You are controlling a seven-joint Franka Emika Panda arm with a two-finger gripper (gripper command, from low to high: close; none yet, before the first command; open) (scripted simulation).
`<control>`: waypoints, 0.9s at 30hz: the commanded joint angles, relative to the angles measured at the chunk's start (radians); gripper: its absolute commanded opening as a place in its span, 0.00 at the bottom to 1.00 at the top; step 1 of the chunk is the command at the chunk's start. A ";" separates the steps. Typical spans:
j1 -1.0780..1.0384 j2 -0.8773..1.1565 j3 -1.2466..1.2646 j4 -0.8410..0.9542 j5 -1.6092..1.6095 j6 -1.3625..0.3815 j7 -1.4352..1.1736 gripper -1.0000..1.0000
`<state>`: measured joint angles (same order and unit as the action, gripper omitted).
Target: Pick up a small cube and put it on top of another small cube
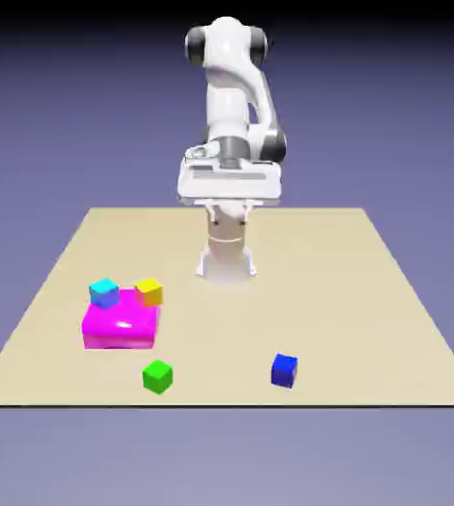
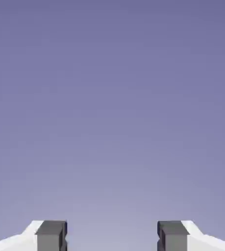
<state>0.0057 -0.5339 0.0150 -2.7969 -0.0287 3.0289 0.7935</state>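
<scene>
While the arm (image 1: 228, 94) stands folded above its base, the gripper (image 2: 112, 235) is spread and bears nothing; only plain backdrop (image 2: 112, 108) shows between the fingertips. Dark blue cube (image 1: 284, 372) on the table (image 1: 300, 267), near edge, exterior view's right, well apart from its neighbours. Cyan cube (image 1: 104, 294), the place for stacking, at the magenta block (image 1: 120, 334), by its far corner on the exterior view's left; whether it sits fully on top, cannot tell. Yellow cube (image 1: 149, 293) close beside it; green cube (image 1: 157, 377) near the table's front edge. Step in hand, as judged: reach for the blue cube. Best to tip the hand until the fingers point straight down, then centre over the cube while still high. It looks turned a little against the table edge, so roll the wrist to lay the pads flat on two opposite faces; a grip across corners would likely twist it. Descend slowly, jaws wide, stop short of the tabletop, close evenly. Lift clear before crossing, as yellow and cyan leave scant finger room later.
</scene>
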 commanded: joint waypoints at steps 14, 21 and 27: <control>-0.073 0.419 0.174 0.152 -0.334 -0.094 0.609 0.50; -0.110 0.628 0.261 0.227 -0.500 -0.140 0.913 0.50; -0.141 0.807 0.334 0.292 -0.642 -0.180 1.172 0.50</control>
<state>-0.1354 0.2726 0.3494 -2.5052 -0.6708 2.8489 1.9656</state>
